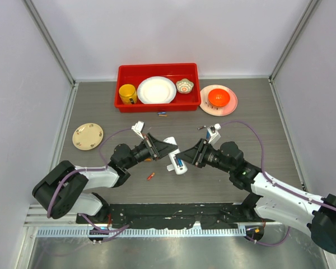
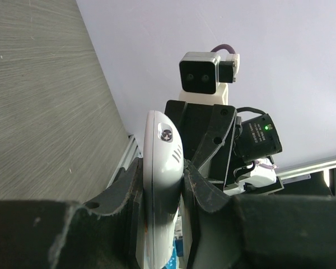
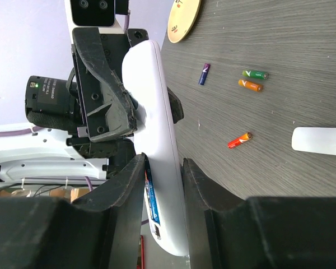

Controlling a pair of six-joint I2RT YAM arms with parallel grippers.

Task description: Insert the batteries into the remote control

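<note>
The slim white remote control [image 1: 176,158] hangs tilted above the table [image 1: 257,162], a blue battery [image 3: 150,197] in its slot. Loose on the table lie a red-orange battery [image 3: 239,140], an orange battery [image 3: 250,85], a green battery [image 3: 255,74] and a purple battery [image 3: 204,73].

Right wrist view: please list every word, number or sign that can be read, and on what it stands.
No text can be read.
Red mark on the beige plate: blurred.
Print on the green battery and orange battery: too small.
Blue patch on the remote control: blurred.

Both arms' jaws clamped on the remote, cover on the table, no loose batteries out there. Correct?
No: four loose batteries lie on the table, apart from the cover, as the right wrist view shows. The rest holds.
</note>
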